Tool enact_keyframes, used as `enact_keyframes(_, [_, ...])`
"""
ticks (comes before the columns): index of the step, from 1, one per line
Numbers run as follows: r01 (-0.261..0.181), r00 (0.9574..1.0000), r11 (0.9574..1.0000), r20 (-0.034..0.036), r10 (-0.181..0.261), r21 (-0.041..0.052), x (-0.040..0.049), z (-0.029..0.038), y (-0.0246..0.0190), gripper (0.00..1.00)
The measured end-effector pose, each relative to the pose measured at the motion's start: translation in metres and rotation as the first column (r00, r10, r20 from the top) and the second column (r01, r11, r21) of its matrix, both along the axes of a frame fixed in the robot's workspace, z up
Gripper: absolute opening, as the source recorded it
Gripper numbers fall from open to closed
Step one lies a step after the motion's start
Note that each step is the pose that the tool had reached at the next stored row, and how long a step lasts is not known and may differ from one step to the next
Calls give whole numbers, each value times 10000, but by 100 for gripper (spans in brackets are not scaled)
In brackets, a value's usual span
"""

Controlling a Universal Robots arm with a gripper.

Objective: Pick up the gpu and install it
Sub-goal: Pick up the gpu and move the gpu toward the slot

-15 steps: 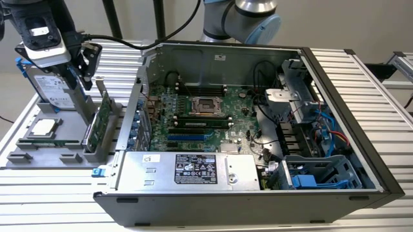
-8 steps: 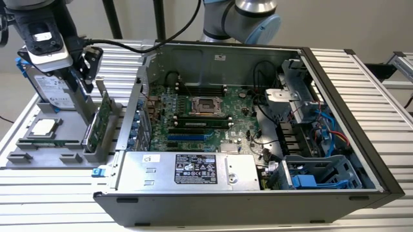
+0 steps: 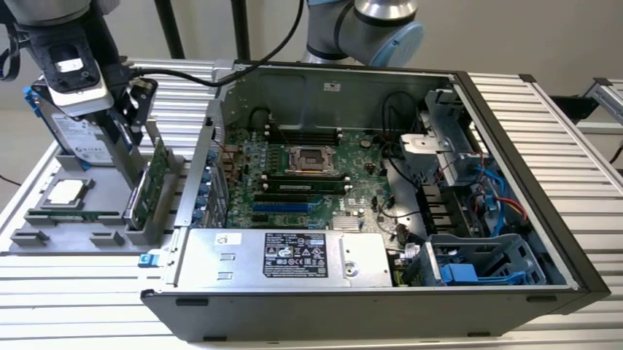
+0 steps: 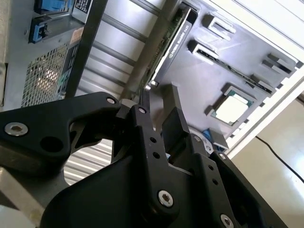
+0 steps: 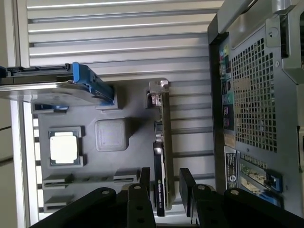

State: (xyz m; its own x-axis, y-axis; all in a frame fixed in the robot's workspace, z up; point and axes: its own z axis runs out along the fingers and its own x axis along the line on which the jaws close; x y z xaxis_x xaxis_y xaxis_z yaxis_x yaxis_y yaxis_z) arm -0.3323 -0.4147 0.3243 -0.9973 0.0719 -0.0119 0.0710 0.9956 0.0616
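Note:
The gpu (image 3: pixel 146 186) is a green card standing on its long edge in a slot of the grey parts tray (image 3: pixel 58 244), at the exterior view's left, beside the open computer case (image 3: pixel 545 182). The first wrist view shows the gpu (image 5: pixel 164 152) edge-on, with its silver bracket (image 5: pixel 159 90) at the far end. My gripper (image 3: pixel 131 120) hangs over the card's far end and is open. In the first wrist view the gripper (image 5: pixel 165 183) has one finger (image 5: pixel 145 178) on each side of the card, with a gap to it. The second wrist view shows the gripper (image 4: pixel 156 92) in line with the gpu (image 4: pixel 171 35).
On the tray, a silver hard drive with blue rails (image 3: pixel 78 138) stands upright close behind the gripper. A processor chip (image 3: pixel 66 192) and a memory stick (image 3: pixel 73 215) lie nearby. Inside the case are the motherboard (image 3: pixel 311 175) and the power supply (image 3: pixel 282 255).

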Motion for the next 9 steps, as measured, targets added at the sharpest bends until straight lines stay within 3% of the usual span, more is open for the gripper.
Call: enact_keyframes(9, [0,10000,10000,-5,0,-2,0,-45,0,100])
